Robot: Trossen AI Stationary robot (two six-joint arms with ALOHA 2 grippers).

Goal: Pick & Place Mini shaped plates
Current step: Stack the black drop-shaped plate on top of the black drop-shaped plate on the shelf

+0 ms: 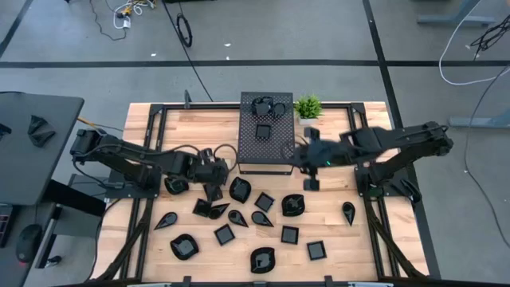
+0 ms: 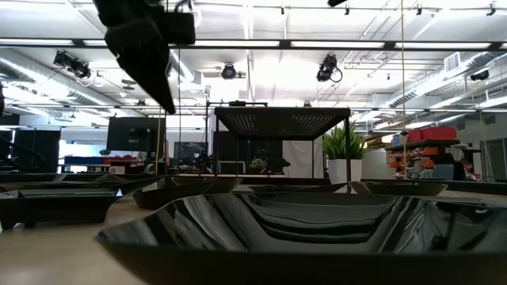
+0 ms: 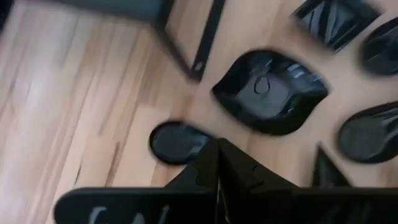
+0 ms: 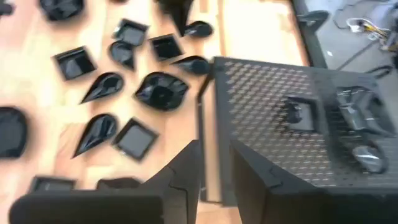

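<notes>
- A wooden table [image 1: 335,231] with a pale plank top and a black frame along its edges.
- A large black perforated box [image 1: 264,145] stands at the table's far middle.
- A small green potted plant [image 1: 307,107] sits just beside the box's far right corner.
- A dark desk [image 1: 32,143] stands left of the table.
- White cables [image 1: 127,14] lie on the grey floor [image 1: 335,32] beyond the table.

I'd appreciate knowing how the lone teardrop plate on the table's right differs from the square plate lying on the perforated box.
The teardrop plate is pointed and rests on the wooden table; the square plate has four corners and sits raised on the perforated box. The teardrop lies apart, the square beside other plates. Both are small and glossy black.
</notes>
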